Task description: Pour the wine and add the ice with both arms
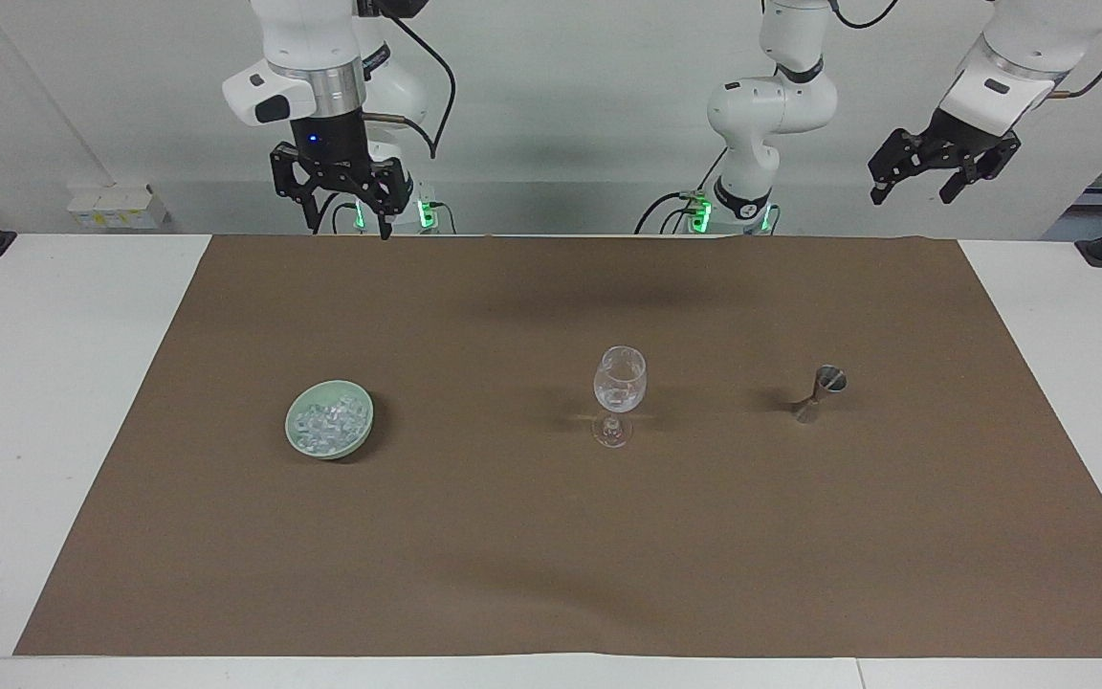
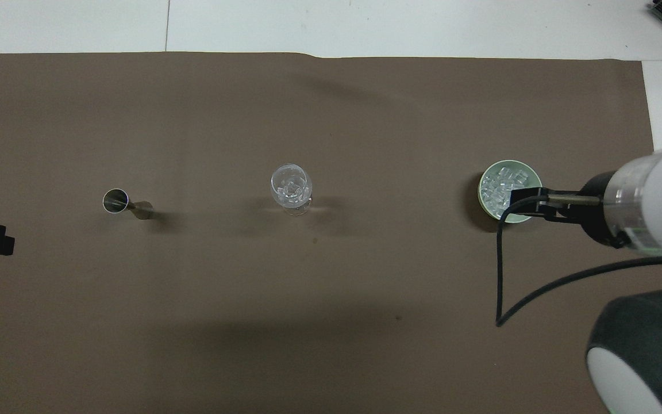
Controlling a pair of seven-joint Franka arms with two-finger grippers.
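Right hand [image 1: 341,196], fingers apart and holding nothing, hangs high over the bowl's side of the worktop [image 1: 82,383], midway across its depth. The ice [image 1: 328,423] lies well below and apart from it, heaped in a pale green bowl [image 1: 363,410]; some sits in the wine glass [image 1: 620,380]. Left hand [image 1: 943,163] waits, fingers apart, above the jigger [image 1: 821,392] end.

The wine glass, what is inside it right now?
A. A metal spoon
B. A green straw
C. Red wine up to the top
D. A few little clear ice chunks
D. The wine glass holds a few small clear chunks like the ice in the pale green bowl; no red liquid, straw or spoon shows in it.
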